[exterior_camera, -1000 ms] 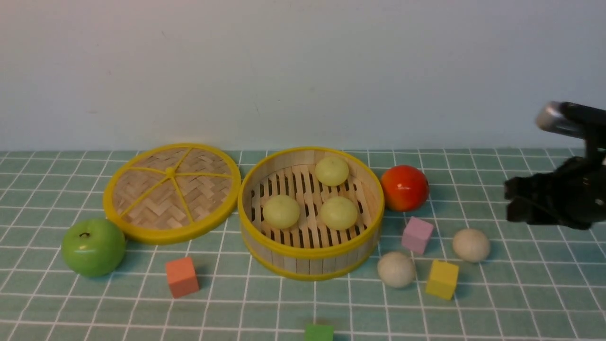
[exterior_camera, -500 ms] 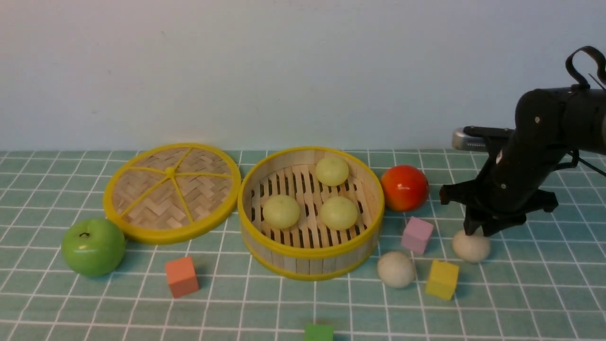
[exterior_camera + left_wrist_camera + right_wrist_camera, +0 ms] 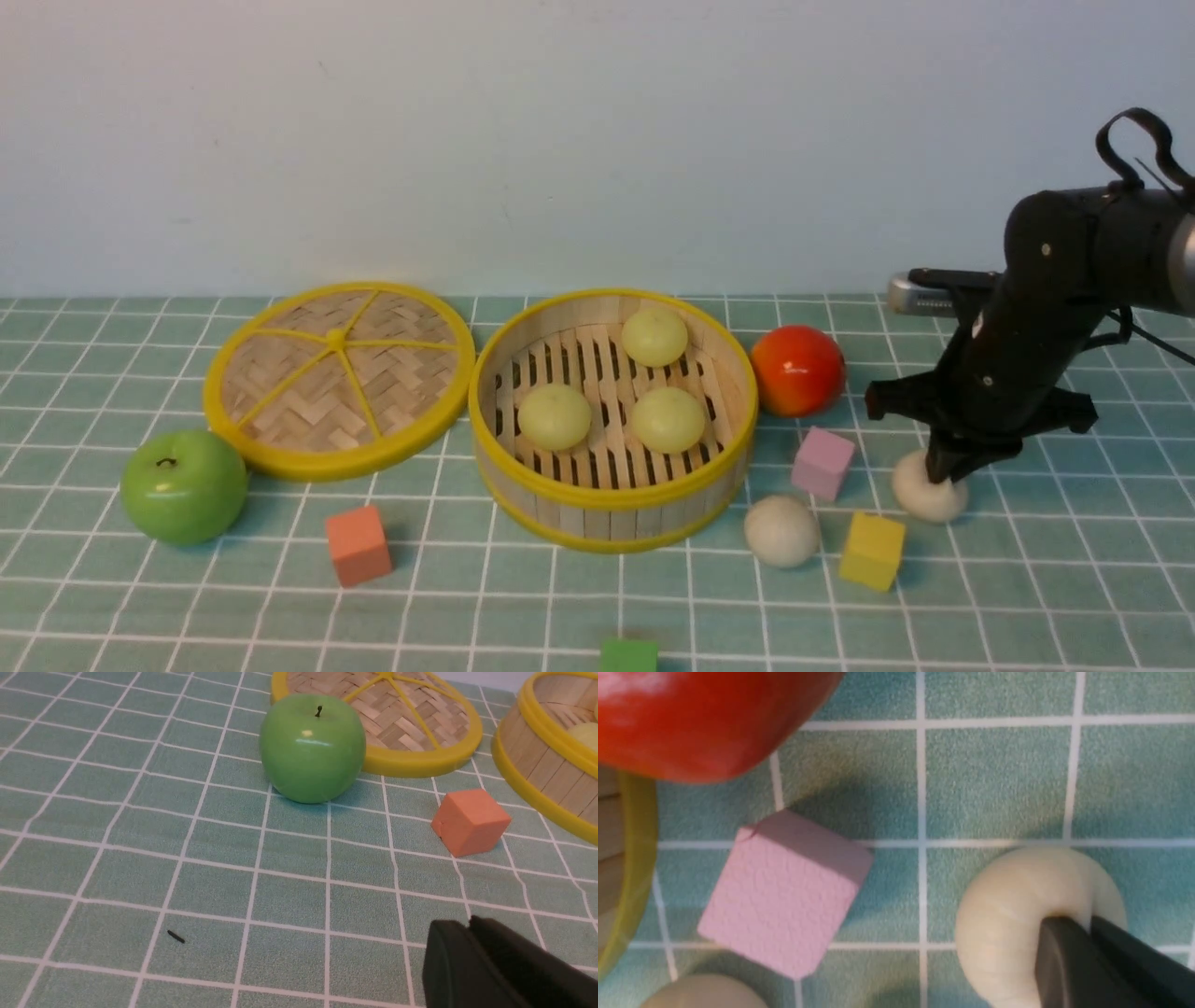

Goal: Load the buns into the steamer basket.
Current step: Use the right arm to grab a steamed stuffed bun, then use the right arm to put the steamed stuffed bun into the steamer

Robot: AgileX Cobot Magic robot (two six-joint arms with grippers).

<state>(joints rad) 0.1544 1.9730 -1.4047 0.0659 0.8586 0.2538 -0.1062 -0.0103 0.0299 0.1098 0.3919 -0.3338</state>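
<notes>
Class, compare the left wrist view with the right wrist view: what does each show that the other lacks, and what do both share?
Only the left wrist view: the glossy green apple, the flat woven lid with yellow spokes, the orange cube and the left claw. Only the right wrist view: the shiny red-orange fruit, the pink cube, a matte off-white bun dented under the right claw, and a second off-white bun. Both: the round bamboo steamer basket and the green checked cloth.
</notes>
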